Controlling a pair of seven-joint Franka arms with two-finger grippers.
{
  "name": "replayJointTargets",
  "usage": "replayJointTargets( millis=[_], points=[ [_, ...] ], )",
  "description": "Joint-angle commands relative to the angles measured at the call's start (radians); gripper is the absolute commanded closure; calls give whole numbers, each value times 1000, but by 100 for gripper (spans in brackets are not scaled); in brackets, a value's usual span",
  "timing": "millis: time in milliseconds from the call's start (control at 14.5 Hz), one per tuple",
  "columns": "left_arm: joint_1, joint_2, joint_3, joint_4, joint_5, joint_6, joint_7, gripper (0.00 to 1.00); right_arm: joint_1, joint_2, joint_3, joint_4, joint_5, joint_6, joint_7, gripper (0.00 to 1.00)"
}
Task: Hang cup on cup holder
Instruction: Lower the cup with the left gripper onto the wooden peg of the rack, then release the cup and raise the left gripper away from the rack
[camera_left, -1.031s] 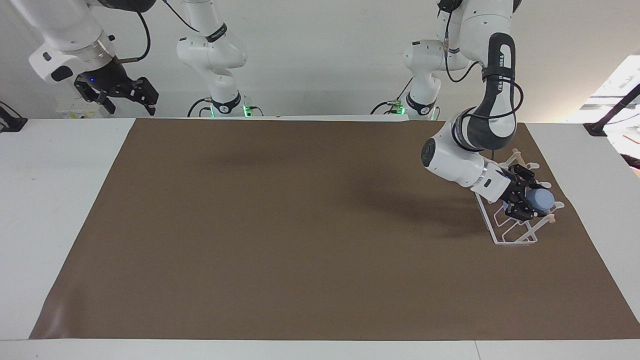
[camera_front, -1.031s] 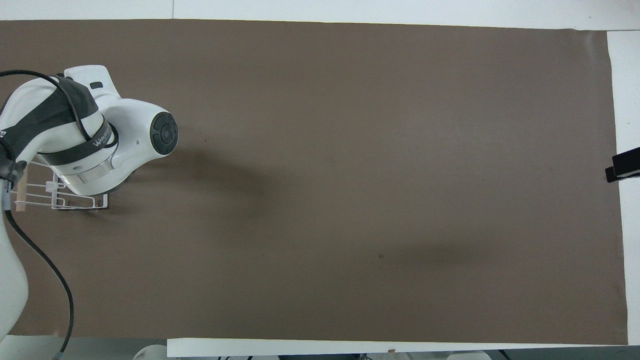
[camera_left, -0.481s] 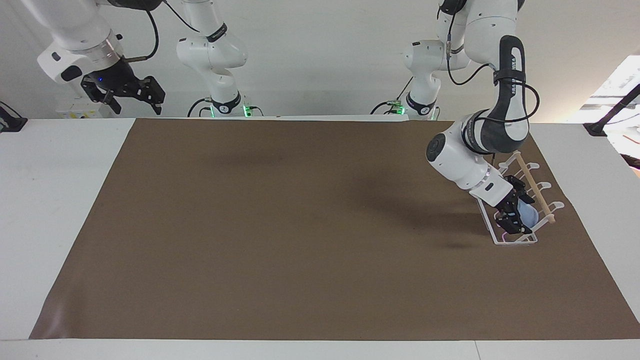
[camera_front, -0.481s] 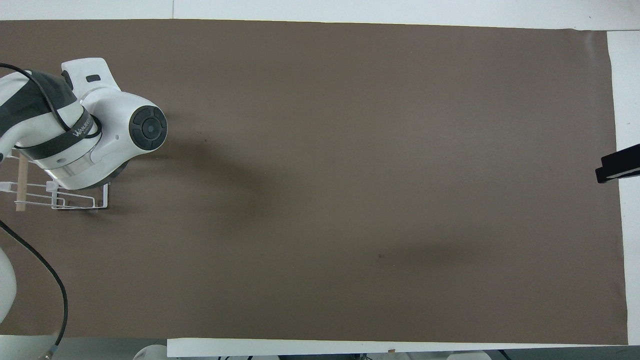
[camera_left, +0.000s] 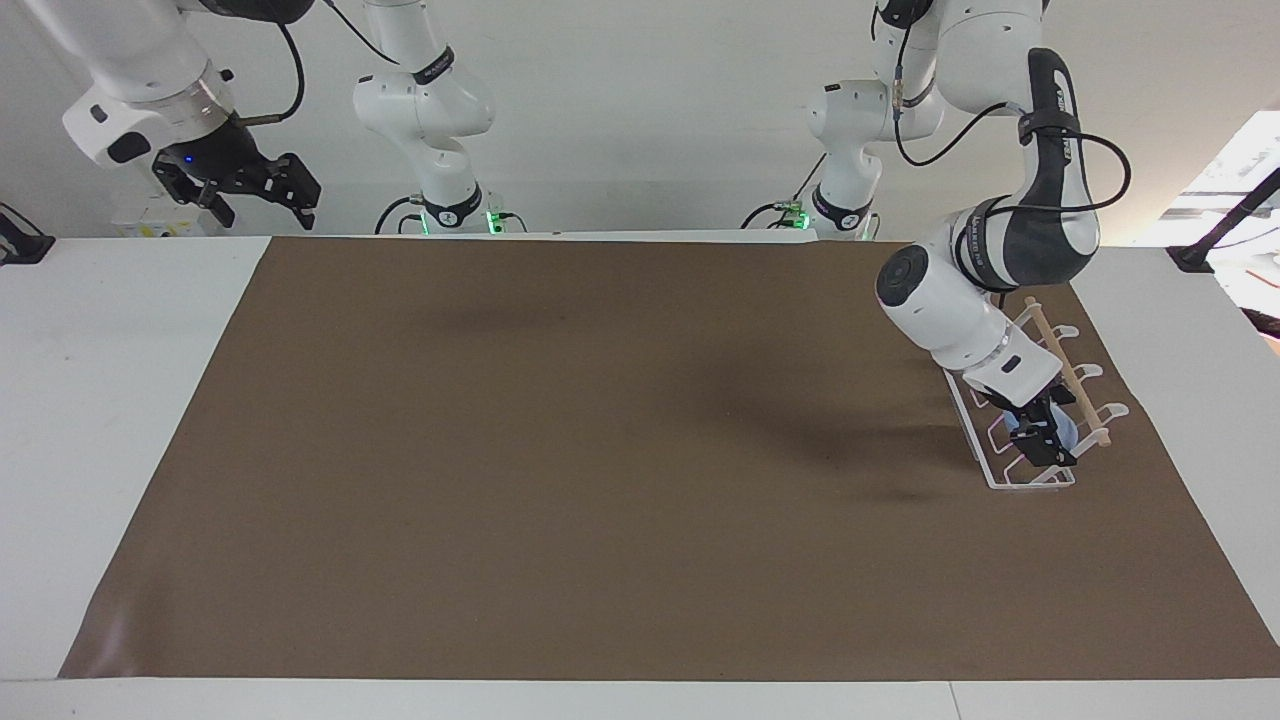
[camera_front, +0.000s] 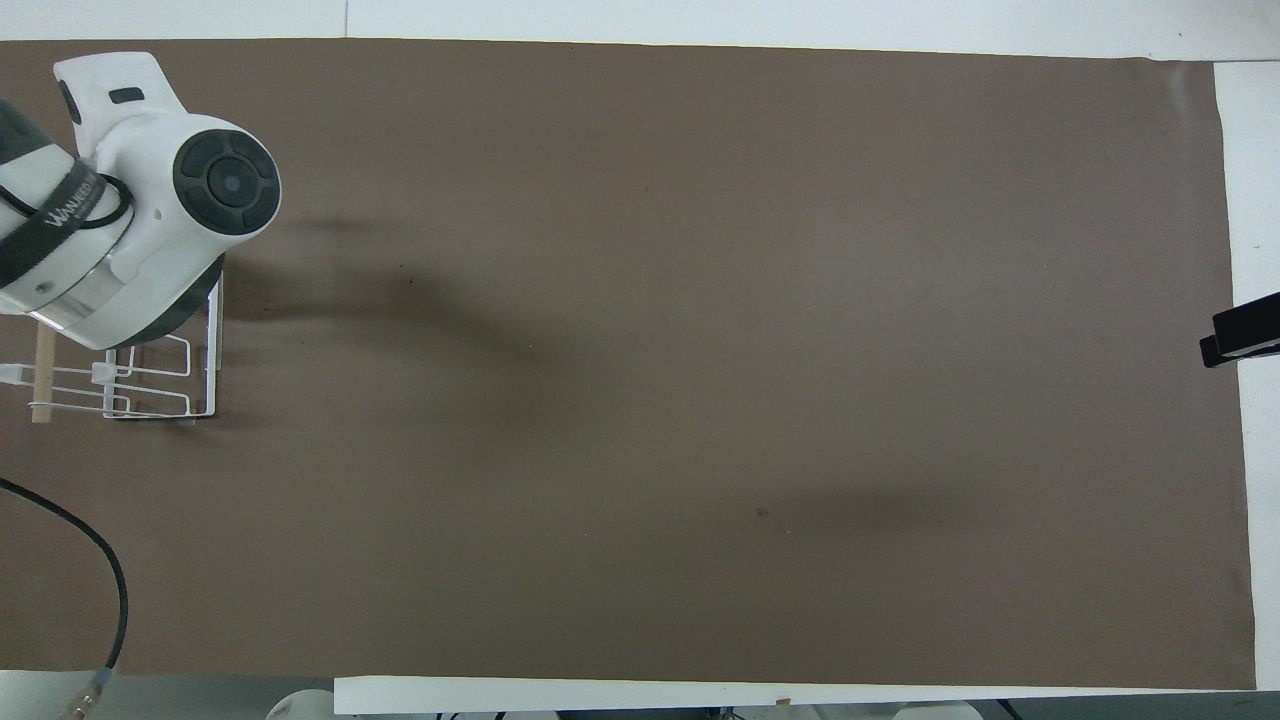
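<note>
While the left arm reaches down into the rack at its own end of the table, the scene reads as follows.

Left gripper: the left gripper (camera_left: 1040, 445) points down into the cup holder (camera_left: 1000, 478), right against the cup; whether its fingers are spread or pinching the cup I cannot tell, since they are dark and seen end-on. From overhead the arm's white wrist hides it.

Cup: only a small part of the light-blue cup (camera_left: 1066, 434) shows, inside the cup holder, between the gripper's dark fingers and the wooden rod (camera_left: 1064, 368). Whether it hangs on a prong or rests on the base cannot be told.

Cup holder: white wire rack standing on the brown mat (camera_left: 600, 450) toward the left arm's end of the table, with looped prongs and the pale rod across its top; overhead its bare part (camera_front: 150, 400) shows beside the arm.

Right gripper: the right gripper (camera_left: 250, 185) waits high above the table edge at the right arm's end, its fingers spread and holding nothing.

Table: white table (camera_left: 100, 400) with the brown mat covering most of it.
</note>
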Motion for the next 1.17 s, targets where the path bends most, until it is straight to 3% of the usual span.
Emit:
replayJointTargets(
  millis=[0,206,481,688,894,1100],
  points=[
    [14,-10,-4,90,-98,-69,159,0,-10,-7,2,-8,21,-5,4,0],
    [54,-53,-4,132,-228,-76,371,0,-7,-7,2,-8,21,-5,4,0],
    [110,-102,-2,156,-493,-90,674,0,-7,-7,2,-8,21,-5,5,0],
    [144,-136,-1,143,-691,-180,982,0,-7,-7,2,-8,21,-5,5,0],
    [172,-206,1,72,-782,-277,1319,0,-7,-7,2,-8,21,-5,4,0],
    [177,-235,4,83,-934,-362,1658,0,-7,-7,2,-8,21,-4,5,0]
  ],
)
